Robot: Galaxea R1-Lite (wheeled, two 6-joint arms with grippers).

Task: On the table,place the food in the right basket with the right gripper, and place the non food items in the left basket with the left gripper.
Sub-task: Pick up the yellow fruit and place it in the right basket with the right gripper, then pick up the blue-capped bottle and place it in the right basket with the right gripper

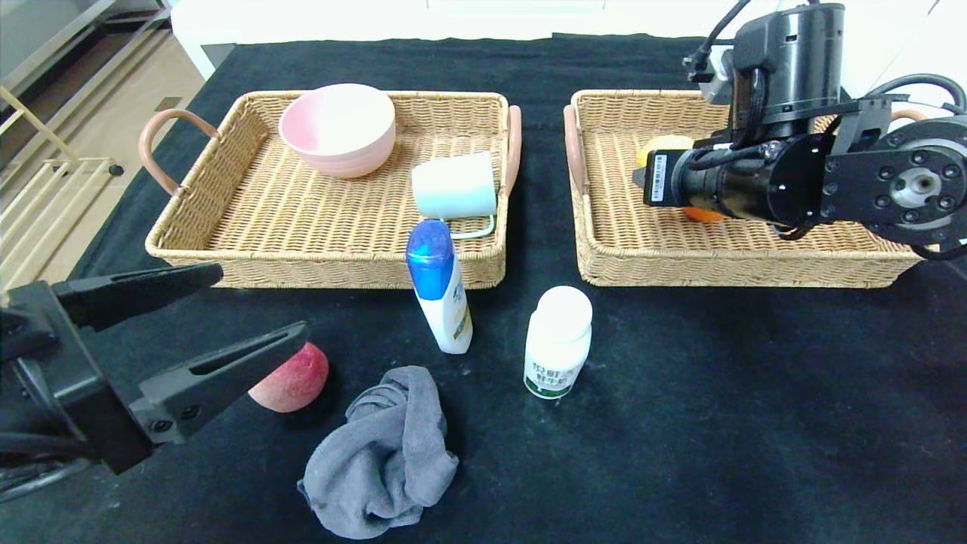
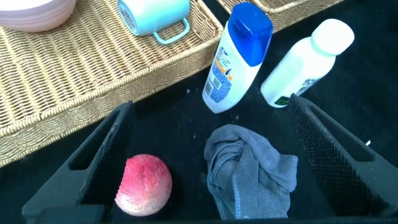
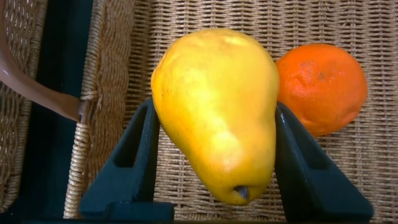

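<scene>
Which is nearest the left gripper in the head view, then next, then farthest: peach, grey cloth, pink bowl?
From the open left gripper:
1. Peach, partly hidden behind its lower finger.
2. Grey cloth, on the table nearer the middle.
3. Pink bowl, at the back of the left basket.

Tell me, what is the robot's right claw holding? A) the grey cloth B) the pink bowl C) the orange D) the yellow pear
D: the right gripper is shut on the yellow pear above the right basket, with the orange lying loose beside it.
</scene>
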